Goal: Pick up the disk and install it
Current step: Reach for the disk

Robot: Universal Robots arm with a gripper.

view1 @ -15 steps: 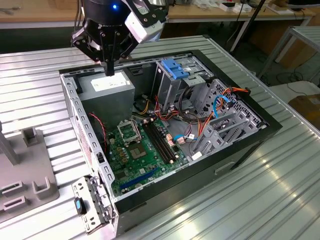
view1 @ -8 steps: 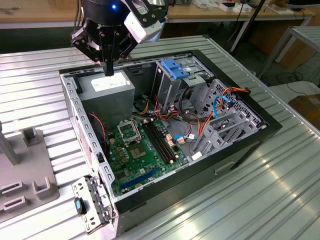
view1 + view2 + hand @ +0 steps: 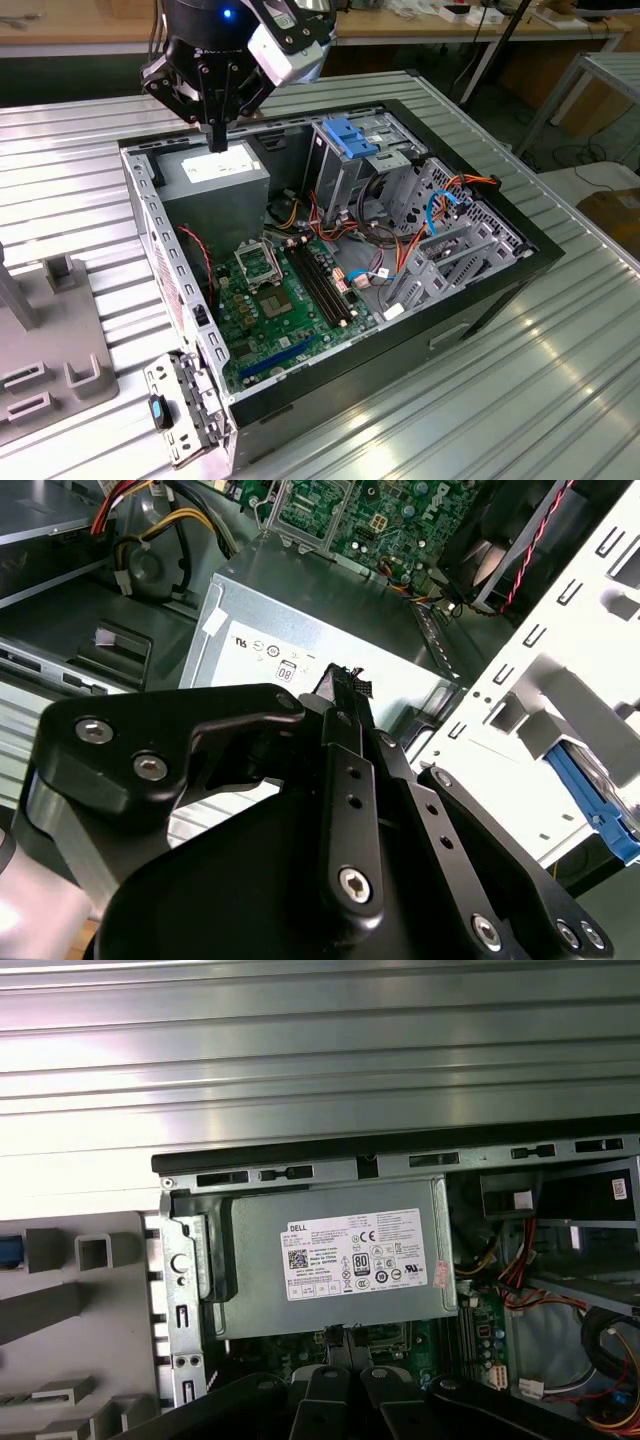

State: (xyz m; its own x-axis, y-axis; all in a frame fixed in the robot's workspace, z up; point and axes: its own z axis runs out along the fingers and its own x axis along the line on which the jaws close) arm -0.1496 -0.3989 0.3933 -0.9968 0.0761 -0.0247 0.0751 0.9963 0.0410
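Black pincer (image 3: 343,685) links are met first in the second wrist view, with the fingertips drawn together and nothing seen between them; the pincer is judged closed and empty. Beyond the tips the supply (image 3: 330,620) is seen inside the case (image 3: 560,650), and the board (image 3: 380,520) lies past it. Outside the pale slotted wall of the case a long blue rail on a grey body is made out. This is taken to be the disk (image 3: 595,810), well apart from the pincer and untouched. In the first wrist view the supply is seen from above, set against the case rim, with the ribbed table (image 3: 320,1050) beyond it and a grey fixture (image 3: 80,1300) beside the case. In the exterior view the pincer (image 3: 218,138) is held over the supply, at the end of the case away from the cage (image 3: 345,175), on which a short ribbed blue latch (image 3: 350,135) is seen. Whether a bay in the cage is free cannot be told. Nothing is gripped, so the task is judged barely begun: the pick-up is not yet made, and the installing is left as well.
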